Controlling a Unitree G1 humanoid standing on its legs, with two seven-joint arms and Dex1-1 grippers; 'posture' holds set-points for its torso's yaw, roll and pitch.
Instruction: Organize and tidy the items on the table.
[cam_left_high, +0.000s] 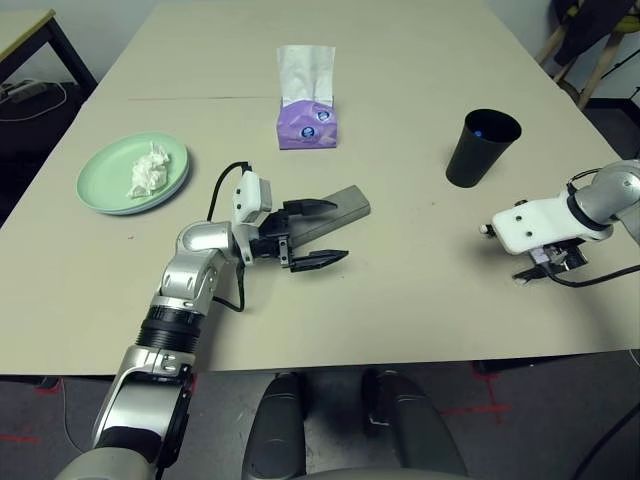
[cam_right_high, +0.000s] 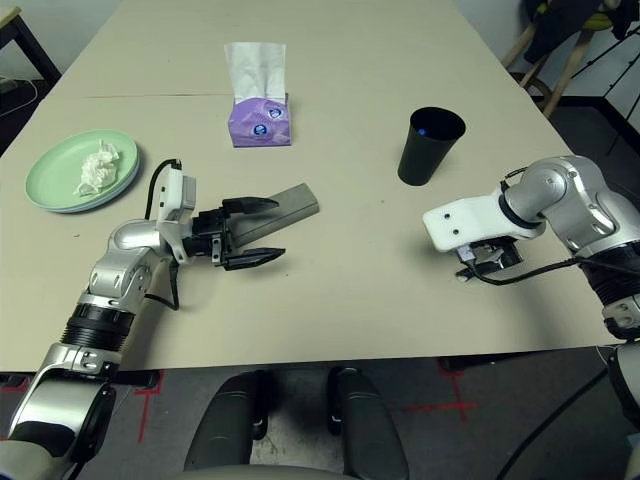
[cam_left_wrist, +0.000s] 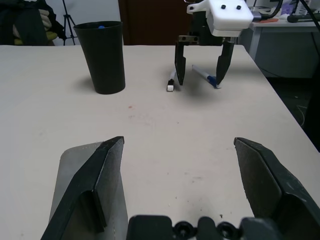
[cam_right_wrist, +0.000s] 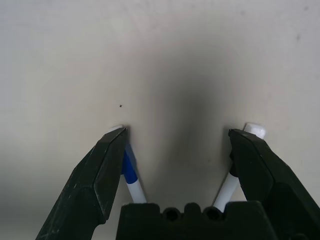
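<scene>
Right now the left gripper (cam_left_high: 312, 234) sits low over the table (cam_left_high: 420, 280), pointing sideways toward the robot's right, fingers spread wide and holding nothing. One finger lies along or on the near end of the grey glasses case (cam_left_high: 335, 212), which lies flat on the tabletop; the other finger is just off its side. Contact is hard to confirm from the head views; in the left wrist view the case (cam_left_wrist: 80, 195) shows right against one finger.

Right gripper (cam_left_wrist: 201, 79) points steeply down at the table on the robot's right side, jaws wide apart, nothing gripped. Two small pens lie under it: a pen with a blue cap (cam_left_wrist: 205, 76) and a white pen (cam_left_wrist: 171, 82), each just beside a fingertip. In the right wrist view the blue pen (cam_right_wrist: 131, 177) and the white pen (cam_right_wrist: 235, 175) sit at the inner edges of the fingers.

Black cup (cam_left_high: 481, 148) stands upright, near the right gripper on its far side, with something blue inside, too small to tell. Pale green plate (cam_left_high: 100, 180) is at the table's left side with a crumpled white tissue (cam_left_high: 147, 170) on it. Purple tissue box (cam_left_high: 307, 122) stands farther back, centre.
</scene>
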